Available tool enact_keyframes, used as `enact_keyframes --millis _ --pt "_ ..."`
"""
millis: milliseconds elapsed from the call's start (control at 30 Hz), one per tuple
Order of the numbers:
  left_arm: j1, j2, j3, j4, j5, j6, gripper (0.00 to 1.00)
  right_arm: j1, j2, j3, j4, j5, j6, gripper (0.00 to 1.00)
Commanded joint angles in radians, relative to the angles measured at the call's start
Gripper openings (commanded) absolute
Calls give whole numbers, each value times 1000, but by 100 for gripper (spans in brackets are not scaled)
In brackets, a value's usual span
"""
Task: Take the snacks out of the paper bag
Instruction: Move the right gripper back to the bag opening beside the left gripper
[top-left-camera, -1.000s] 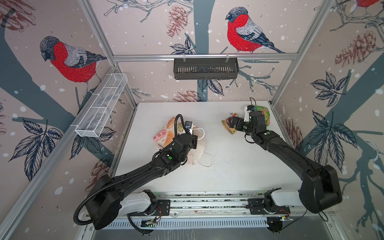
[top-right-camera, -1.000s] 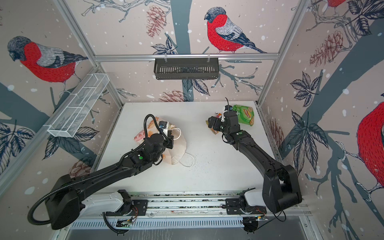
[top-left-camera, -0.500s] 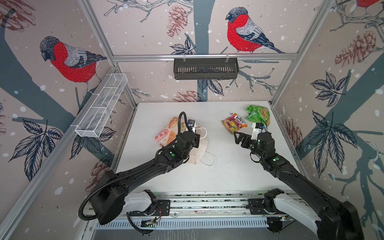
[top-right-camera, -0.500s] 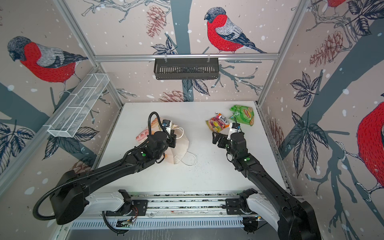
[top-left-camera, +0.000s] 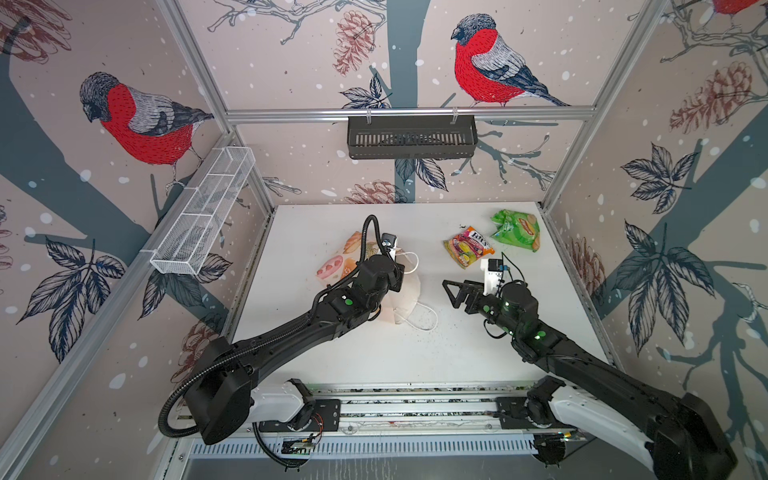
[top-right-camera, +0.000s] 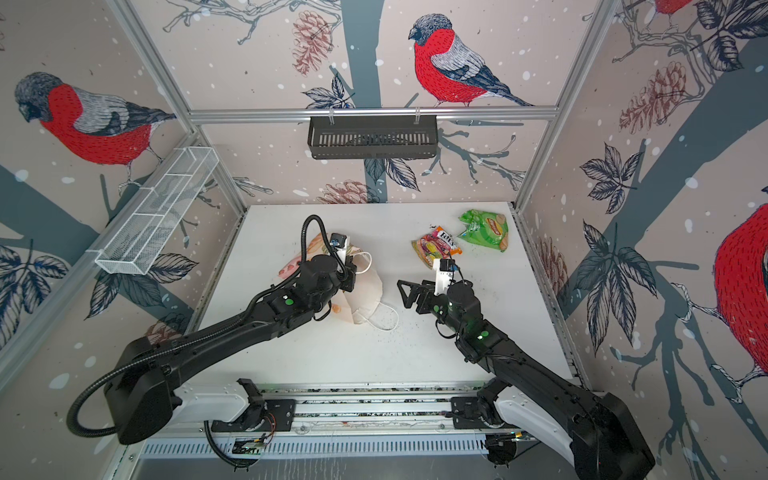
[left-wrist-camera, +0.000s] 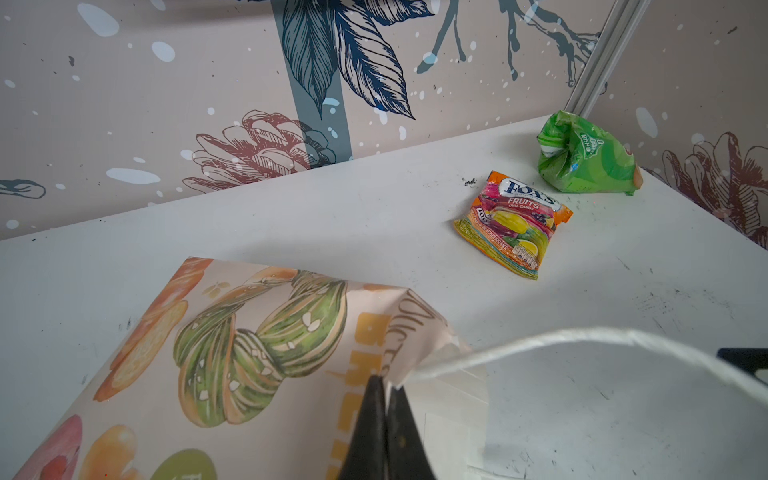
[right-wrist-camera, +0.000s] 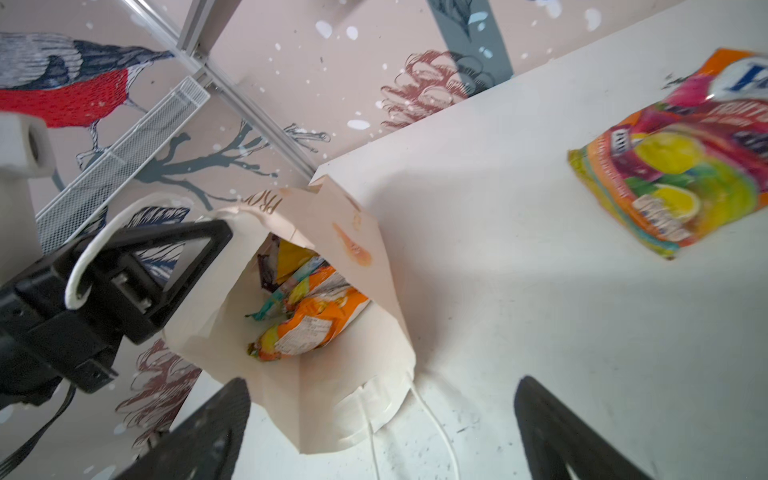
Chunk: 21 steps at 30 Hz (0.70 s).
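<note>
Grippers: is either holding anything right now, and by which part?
Left gripper is shut on the paper bag, pinching its mouth rim where a cord handle attaches. Right gripper is open and holds nothing.

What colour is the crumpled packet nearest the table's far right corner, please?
Green packet, clearest in the left wrist view.

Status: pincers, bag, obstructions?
Left pincer shut on paper bag rim, mouth open. Right pincer open, empty, facing it. Fox's candy packet, green packet out; orange packet and more inside. Nothing blocking.
</note>
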Motion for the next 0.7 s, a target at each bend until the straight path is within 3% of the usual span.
enact_keyframes --millis 0,133,300,667 --pt "0 -18 25 -21 0 4 0 45 40 -14 142 26 59 99" --pt "-2 -25 50 -66 5 5 0 103 127 -30 265 24 109 91" --pt "-2 -23 73 -113 19 -3 0 165 232 15 302 -4 126 75" --pt "-3 -51 101 -229 41 -5 0 251 403 72 424 -4 152 48"
